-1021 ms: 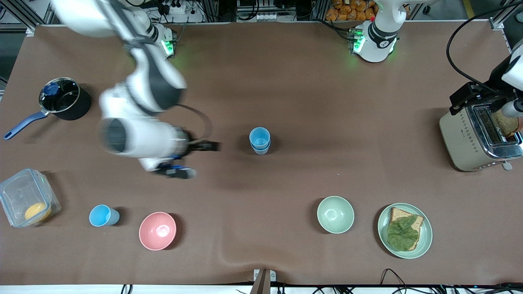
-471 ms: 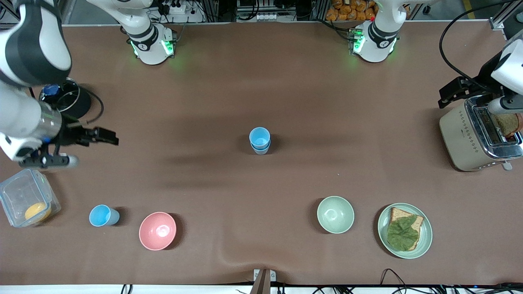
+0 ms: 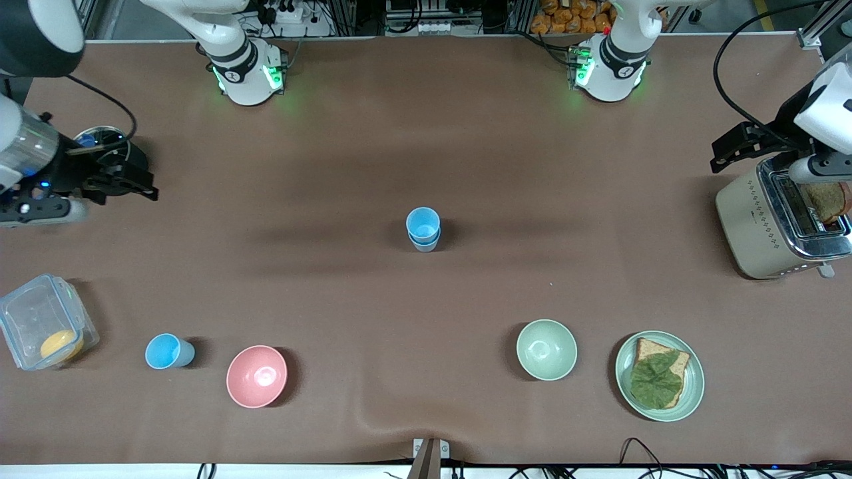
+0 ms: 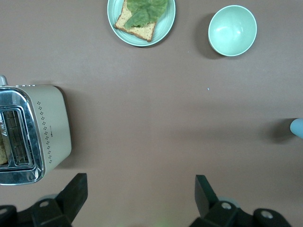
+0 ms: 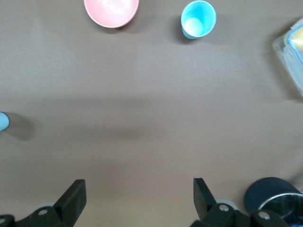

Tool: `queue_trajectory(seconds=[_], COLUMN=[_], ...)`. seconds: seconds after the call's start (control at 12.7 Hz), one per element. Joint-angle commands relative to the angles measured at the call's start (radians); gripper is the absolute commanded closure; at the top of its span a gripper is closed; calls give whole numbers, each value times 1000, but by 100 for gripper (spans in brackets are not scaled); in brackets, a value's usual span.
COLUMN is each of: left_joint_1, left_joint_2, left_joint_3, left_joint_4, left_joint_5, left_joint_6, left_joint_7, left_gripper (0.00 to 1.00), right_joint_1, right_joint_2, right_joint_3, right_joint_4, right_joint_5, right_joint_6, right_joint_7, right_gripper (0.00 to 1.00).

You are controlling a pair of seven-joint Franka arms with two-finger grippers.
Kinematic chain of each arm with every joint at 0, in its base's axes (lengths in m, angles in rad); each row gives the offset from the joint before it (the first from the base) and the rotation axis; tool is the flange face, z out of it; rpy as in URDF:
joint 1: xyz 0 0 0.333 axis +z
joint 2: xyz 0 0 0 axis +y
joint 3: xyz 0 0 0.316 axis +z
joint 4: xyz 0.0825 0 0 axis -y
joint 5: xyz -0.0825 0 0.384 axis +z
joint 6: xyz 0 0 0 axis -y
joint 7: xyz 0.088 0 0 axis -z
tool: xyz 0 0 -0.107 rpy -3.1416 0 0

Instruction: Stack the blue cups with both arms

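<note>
Blue cups, small light-blue plastic tumblers: two sit nested as a stack [image 3: 423,229] mid-counter, upright, unchanged over the last second. A third single blue cup [image 3: 166,351] stands alone near the front camera toward the right arm's end, just beside the round pink bowl [image 3: 257,376] and not far from the clear plastic lidded box [image 3: 44,330]. It hasn't moved either.

What changed: the right arm's hand [image 3: 126,188] has swung away from the middle of the counter, out to the right arm's end, and now hangs over the dark saucepan [image 3: 123,154]. Fingers spread wide, nothing between them; the right wrist view confirms the empty hand [image 5: 137,198], with the lone cup [image 5: 198,18] and pink bowl [image 5: 111,11] in sight below. The left arm's hand [image 3: 735,146] waits over the counter beside the beige toaster [image 3: 775,223], also wide and empty in the left wrist view [image 4: 141,195], barely shifted.

Meaning: looks like a release and retreat after the second cup went on. One cup left unstacked, so likely the task is about two-thirds done. Lone cup sits on the right arm's side, so that arm seems the natural one to fetch it.

Pale green bowl [image 3: 546,349] and green plate with toast and lettuce [image 3: 659,376] untouched.
</note>
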Motion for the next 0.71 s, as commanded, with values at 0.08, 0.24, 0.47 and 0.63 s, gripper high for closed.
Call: queue_trajectory(seconds=[0.08,0.24,0.47,0.63], left_joint_1=[6,5,5,5], left_joint_2=[-13,-13,-13,-12], left_joint_3=[5,5,8,8], left_joint_4=[-13,-16,-8,-8], left_joint_5=[-20,-20,-15,-14], left_joint_6=[-8,-8,-9,-8], left_joint_7=[-5,-7,-4,-5], left_gripper=[0,0,0,0], right_joint_1=[21,11,6,8], right_joint_2=[-38,-35,-26,-22], right_joint_3=[-40,-39,-39,-42], right_joint_4=[4,32,105,135], right_joint_5=[-14,-14,-16,-17], right_joint_6=[-19,-24,-96,-99], right_joint_7=[-36,-35,-33,-30], right_gripper=[0,0,0,0])
